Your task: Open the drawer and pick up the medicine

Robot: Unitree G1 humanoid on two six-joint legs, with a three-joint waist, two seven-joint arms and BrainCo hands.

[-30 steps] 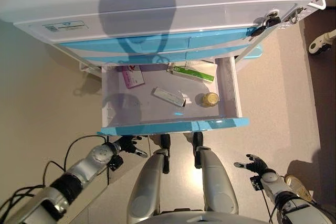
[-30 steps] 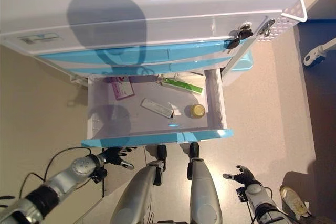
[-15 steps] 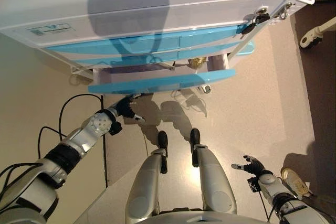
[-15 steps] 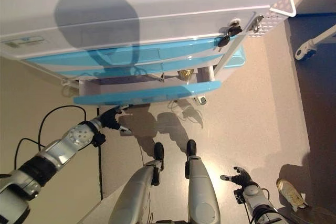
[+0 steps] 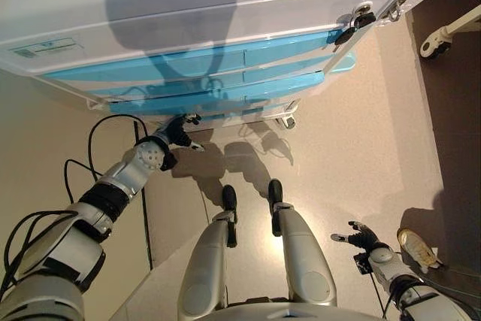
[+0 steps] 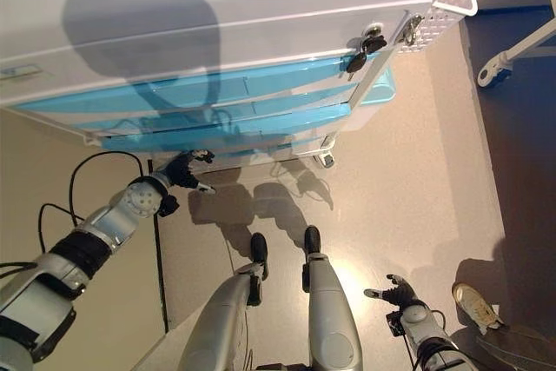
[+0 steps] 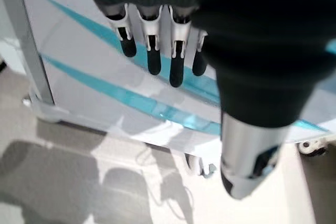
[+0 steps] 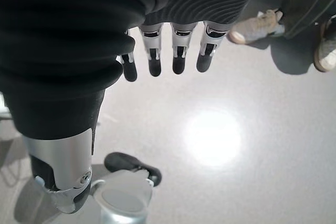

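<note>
The white cabinet has stacked blue drawer fronts, one still sticking out slightly. No medicine shows in any view; the drawer's inside is hidden. My left hand is held out at the left part of the lowest blue front, just below it. In the left wrist view its fingers are straight and point at the blue-striped front, holding nothing. My right hand hangs low at the right over the floor, its fingers relaxed and empty.
A caster wheel sits under the cabinet's right side. A black latch is on its right corner. A white wheeled leg stands at the upper right. A person's shoe rests on the floor near my right hand.
The drawer, open a second ago with boxes and a small jar showing, has slid almost fully into the cabinet. My left hand followed it toward the cabinet. The camera view shifted too.
</note>
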